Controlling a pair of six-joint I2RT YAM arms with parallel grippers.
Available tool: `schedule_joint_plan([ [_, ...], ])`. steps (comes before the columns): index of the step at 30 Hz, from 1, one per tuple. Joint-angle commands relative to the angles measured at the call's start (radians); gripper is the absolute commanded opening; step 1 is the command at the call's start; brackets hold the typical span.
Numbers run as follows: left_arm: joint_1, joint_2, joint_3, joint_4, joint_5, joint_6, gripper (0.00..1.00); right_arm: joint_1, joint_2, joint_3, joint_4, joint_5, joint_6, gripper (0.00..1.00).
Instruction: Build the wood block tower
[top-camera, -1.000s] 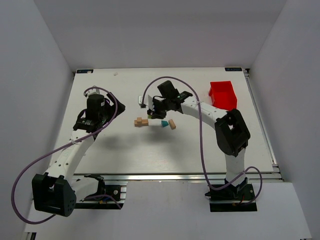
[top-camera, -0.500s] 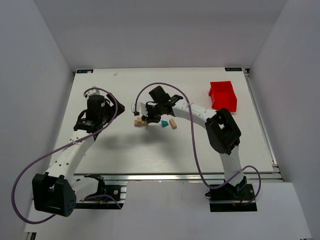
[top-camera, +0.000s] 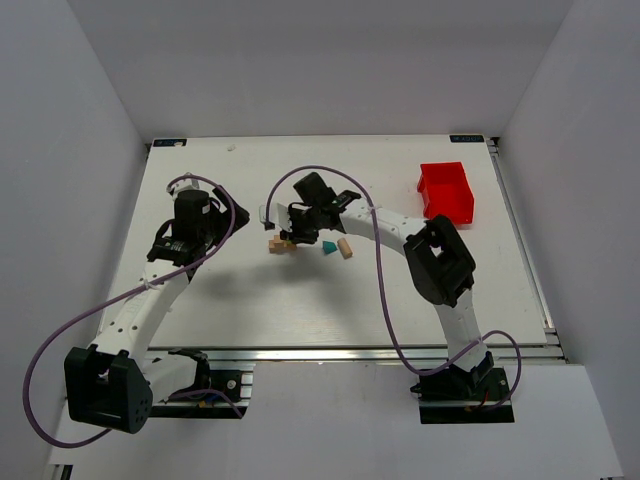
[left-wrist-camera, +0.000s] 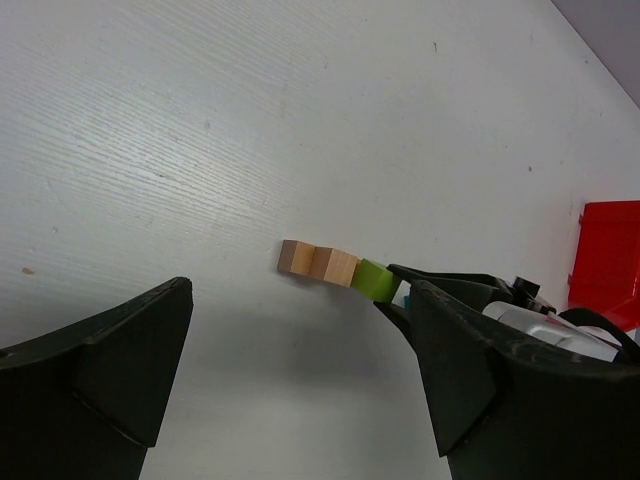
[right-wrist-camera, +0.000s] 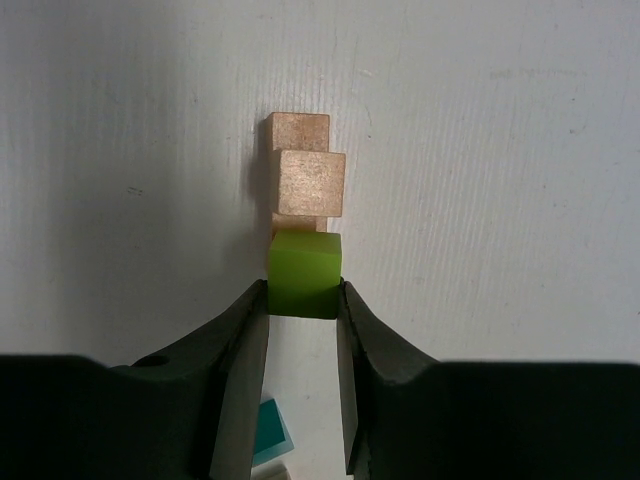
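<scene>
Here the right gripper (right-wrist-camera: 303, 295) pinches a lime-green block (right-wrist-camera: 305, 266) between its fingers, pressed against the near end of the wood block tower (top-camera: 281, 243). So far the tower is a low cluster of tan blocks (right-wrist-camera: 310, 180) near the middle of the white table (top-camera: 250, 300). A teal block (right-wrist-camera: 268, 432) lies apart beside the fingers. The left gripper (left-wrist-camera: 300, 300) is spread wide and empty, facing the cluster from well apart.

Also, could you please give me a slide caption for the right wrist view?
Right gripper holds a lime-green block beside the tan blocks on the white table.
</scene>
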Motion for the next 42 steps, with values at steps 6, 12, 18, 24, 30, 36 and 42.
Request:
schedule_joint_plan([
  [6,-0.001,-0.022,-0.014,0.016,-0.011,0.008,0.98,0.013,0.024,0.041,0.038,0.007,0.024,0.26],
  [12,0.001,-0.017,-0.015,0.023,-0.002,0.006,0.98,0.016,0.032,0.050,0.037,0.000,0.027,0.28],
  [18,-0.001,-0.016,-0.018,0.029,0.012,0.008,0.98,0.018,0.039,0.050,0.046,-0.004,0.040,0.29],
  [24,0.001,-0.013,-0.018,0.032,0.018,0.008,0.98,0.018,0.042,0.052,0.050,-0.004,0.044,0.31],
  [30,-0.001,-0.010,-0.018,0.035,0.021,0.008,0.98,0.019,0.044,0.047,0.050,0.000,0.040,0.32],
  [36,0.001,-0.005,-0.018,0.042,0.032,0.008,0.98,0.021,0.047,0.047,0.053,0.001,0.041,0.36],
  [42,-0.001,0.000,-0.018,0.046,0.038,0.009,0.98,0.021,0.050,0.049,0.055,0.003,0.043,0.47],
])
